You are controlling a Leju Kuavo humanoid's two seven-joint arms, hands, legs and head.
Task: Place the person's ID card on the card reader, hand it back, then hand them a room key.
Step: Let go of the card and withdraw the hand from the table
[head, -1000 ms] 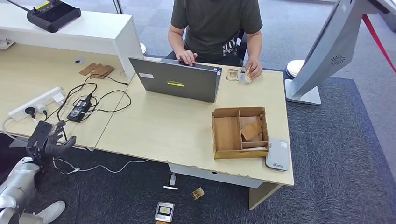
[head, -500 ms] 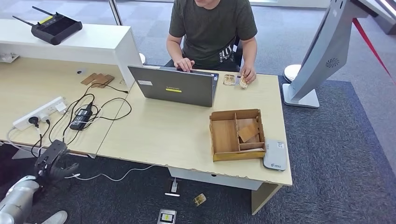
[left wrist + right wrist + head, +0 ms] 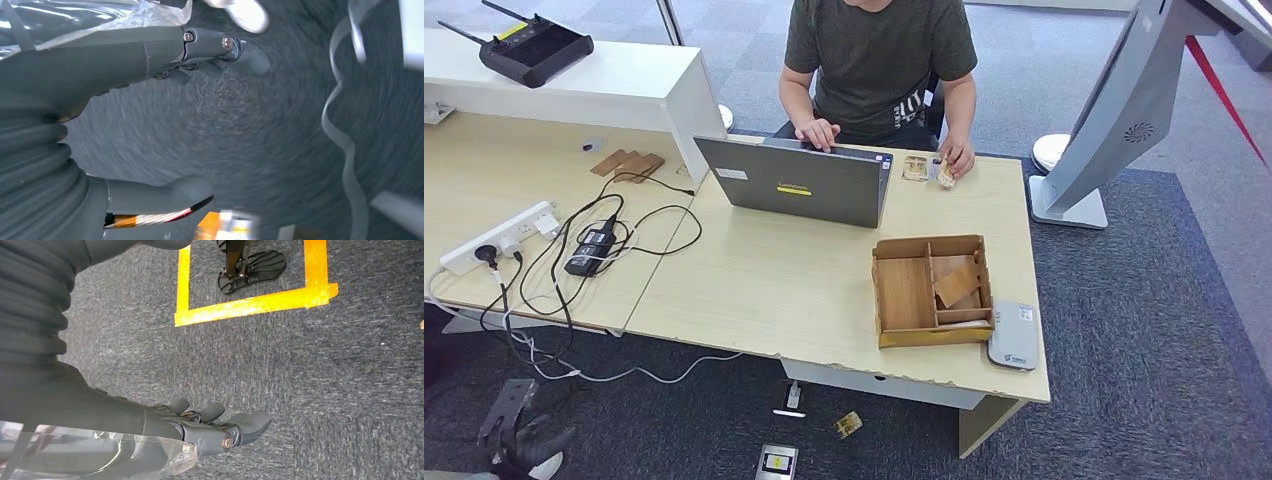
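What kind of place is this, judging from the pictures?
Most likely a mock hotel or office reception desk. A person sits across the wooden desk at a laptop, a small grey card reader lies by a wooden tray, and a tall kiosk stands on grey carpet.

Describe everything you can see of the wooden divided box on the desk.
The light brown wooden divided box sits flat on the pale wooden desk, towards its near right corner, open at the top. Thin partitions split it into one large bare compartment on the left and smaller ones on the right. A brown wooden card leans tilted in a right compartment. A grey rounded card reader lies right beside its near right corner.
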